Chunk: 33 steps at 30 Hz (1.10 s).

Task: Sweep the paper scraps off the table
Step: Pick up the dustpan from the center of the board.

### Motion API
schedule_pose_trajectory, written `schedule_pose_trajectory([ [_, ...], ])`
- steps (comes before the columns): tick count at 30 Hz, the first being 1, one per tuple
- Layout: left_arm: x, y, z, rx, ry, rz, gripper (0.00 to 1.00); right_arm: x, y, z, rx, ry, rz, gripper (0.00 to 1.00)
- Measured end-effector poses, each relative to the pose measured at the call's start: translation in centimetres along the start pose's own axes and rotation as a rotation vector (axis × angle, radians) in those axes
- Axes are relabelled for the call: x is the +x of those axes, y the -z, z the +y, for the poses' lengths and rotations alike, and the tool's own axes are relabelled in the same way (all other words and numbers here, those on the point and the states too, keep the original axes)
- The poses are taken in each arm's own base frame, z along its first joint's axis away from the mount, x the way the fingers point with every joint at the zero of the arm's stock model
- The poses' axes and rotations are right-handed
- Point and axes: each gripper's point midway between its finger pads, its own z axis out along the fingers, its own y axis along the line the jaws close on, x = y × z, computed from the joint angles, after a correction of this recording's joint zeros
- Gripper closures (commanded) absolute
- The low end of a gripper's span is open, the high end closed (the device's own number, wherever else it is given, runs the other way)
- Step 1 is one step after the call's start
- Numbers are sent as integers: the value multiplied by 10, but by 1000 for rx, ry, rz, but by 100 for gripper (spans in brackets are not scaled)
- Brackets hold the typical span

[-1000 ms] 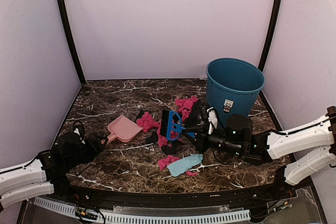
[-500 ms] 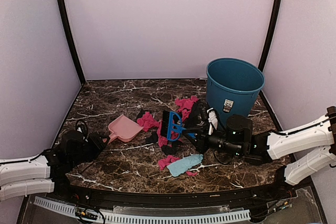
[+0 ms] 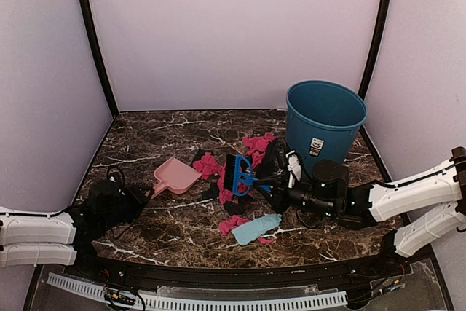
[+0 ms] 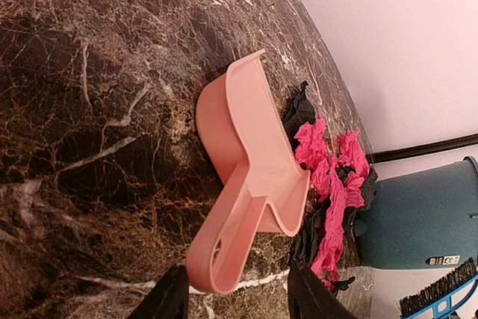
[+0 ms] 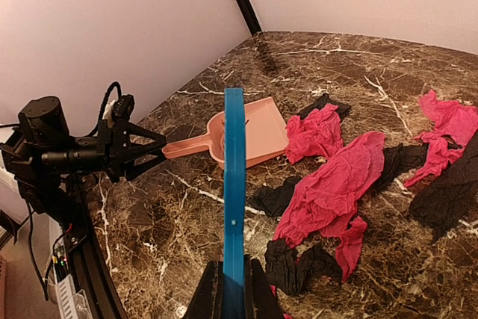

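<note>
Magenta and black paper scraps [image 3: 256, 143] lie heaped mid-table beside the blue hand brush [image 3: 239, 174]; a light blue scrap [image 3: 256, 229] lies nearer the front. My right gripper [image 5: 233, 289] is shut on the brush handle [image 5: 234, 184], held edge-up over the scraps [image 5: 336, 184]. The pale-pink dustpan [image 4: 246, 147] rests on the table [image 3: 160, 129] with its mouth towards the scraps [image 4: 332, 177]. My left gripper [image 4: 235, 296] is open, and the pan's handle end [image 4: 216, 259] sits between its fingers, with a gap on the right side.
A tall teal bin [image 3: 325, 118] stands at the back right, just behind the scrap pile. Pale walls with black corner posts close the table on three sides. The left arm [image 3: 44, 227] lies low along the front left edge.
My left arm has slid right until its fingers flank the dustpan handle. The pan has shifted slightly to the right. The right gripper and the brush have barely moved.
</note>
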Motion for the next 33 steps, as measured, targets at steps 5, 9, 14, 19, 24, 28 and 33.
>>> schedule_pose_trajectory([
  [5,1,-4,1,-3,2,-1,53,1,0,-1,4,1,4,100],
  [9,1,-7,1,-3,6,-3,62,1,0,-1,5,3,4,100],
  [14,0,-10,1,-1,11,-7,77,1,0,-3,14,6,1,100],
  [19,-2,-8,-2,8,9,-15,87,1,0,-4,21,9,-1,100],
  [24,-10,-1,-9,24,-4,-42,94,1,0,-4,22,9,0,100],
  [28,-17,8,-14,31,-18,-69,99,2,0,-5,24,10,2,100],
  [33,-25,18,-19,31,-43,-92,100,2,0,-5,25,13,4,100],
])
